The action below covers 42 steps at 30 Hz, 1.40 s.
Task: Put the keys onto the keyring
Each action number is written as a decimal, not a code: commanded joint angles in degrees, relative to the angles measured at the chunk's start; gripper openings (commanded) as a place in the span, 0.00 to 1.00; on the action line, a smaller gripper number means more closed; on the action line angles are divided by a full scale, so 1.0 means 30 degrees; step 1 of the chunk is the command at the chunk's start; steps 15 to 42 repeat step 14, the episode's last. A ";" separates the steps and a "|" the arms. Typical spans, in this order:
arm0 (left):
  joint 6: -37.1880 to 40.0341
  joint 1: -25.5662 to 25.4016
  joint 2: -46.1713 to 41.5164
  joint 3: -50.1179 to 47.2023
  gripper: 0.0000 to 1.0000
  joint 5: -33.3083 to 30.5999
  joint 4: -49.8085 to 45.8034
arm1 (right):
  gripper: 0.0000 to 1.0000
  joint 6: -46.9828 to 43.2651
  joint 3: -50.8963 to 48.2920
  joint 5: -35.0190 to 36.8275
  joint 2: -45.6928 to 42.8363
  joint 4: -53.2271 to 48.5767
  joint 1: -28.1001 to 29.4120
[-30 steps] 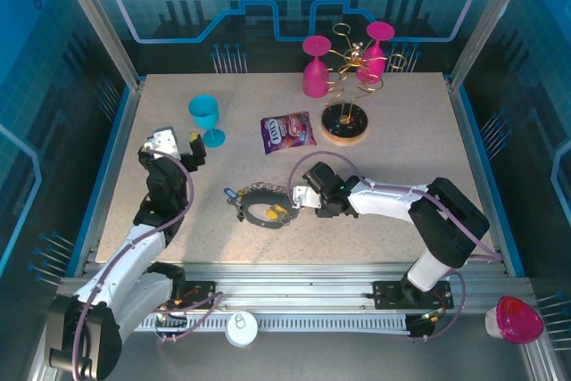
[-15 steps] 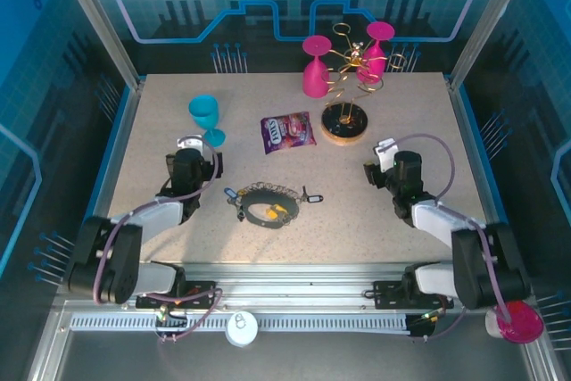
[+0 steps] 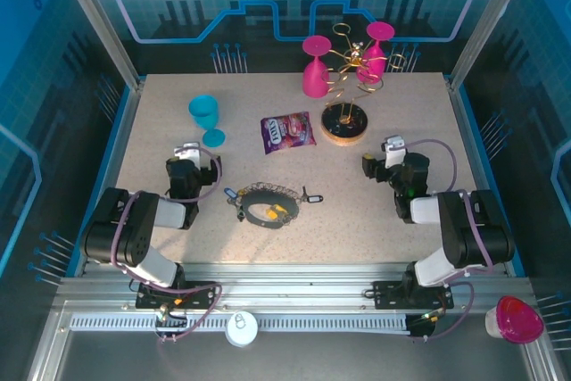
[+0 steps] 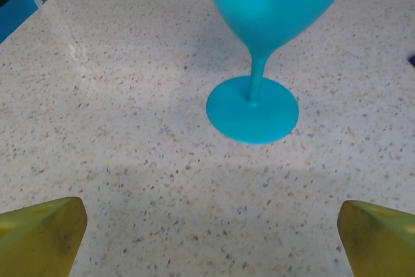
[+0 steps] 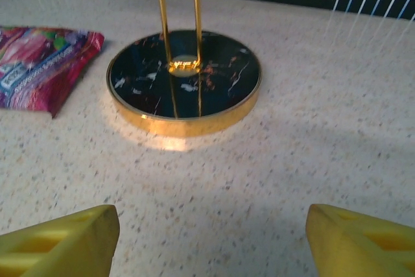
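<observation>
The keyring (image 3: 264, 188) lies flat on the worktop (image 3: 419, 109), about midway along the near edge and a little in from it. It is a roughly round loop, slightly wider from left to right. The keys (image 3: 275, 212) cluster on and around it: a blue-tagged one at its left rim, a black-tagged one sticking out to the right, and a yellow-tagged one inside the loop on its near side. Whether any is threaded on the wire is too small to tell. The left gripper (image 3: 187, 156) sits toward the left edge, jaws wide apart and empty, facing the far edge and a teal glass (image 4: 253, 105). The right gripper (image 3: 389, 158) sits toward the right edge, jaws also spread on nothing, facing the round base of a gold rack (image 5: 183, 82) with a snack packet (image 5: 39, 63) beside it. The ring therefore lies behind and inward of both sets of jaws. The left gripper looks nearer, and either arm would need to swing inward and back toward the near edge.
</observation>
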 commanded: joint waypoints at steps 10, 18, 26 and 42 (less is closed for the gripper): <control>-0.0792 0.0590 -0.0065 0.0948 0.99 0.1163 0.0112 | 0.84 0.0614 0.0201 0.0265 0.0122 0.0394 -0.0287; -0.0749 0.0591 -0.0099 0.0836 0.99 0.1222 0.0297 | 1.00 0.0627 0.0189 0.0258 0.0107 0.0389 -0.0282; -0.0749 0.0591 -0.0099 0.0836 0.99 0.1222 0.0297 | 1.00 0.0627 0.0189 0.0258 0.0107 0.0389 -0.0282; -0.0749 0.0591 -0.0099 0.0836 0.99 0.1222 0.0297 | 1.00 0.0627 0.0189 0.0258 0.0107 0.0389 -0.0282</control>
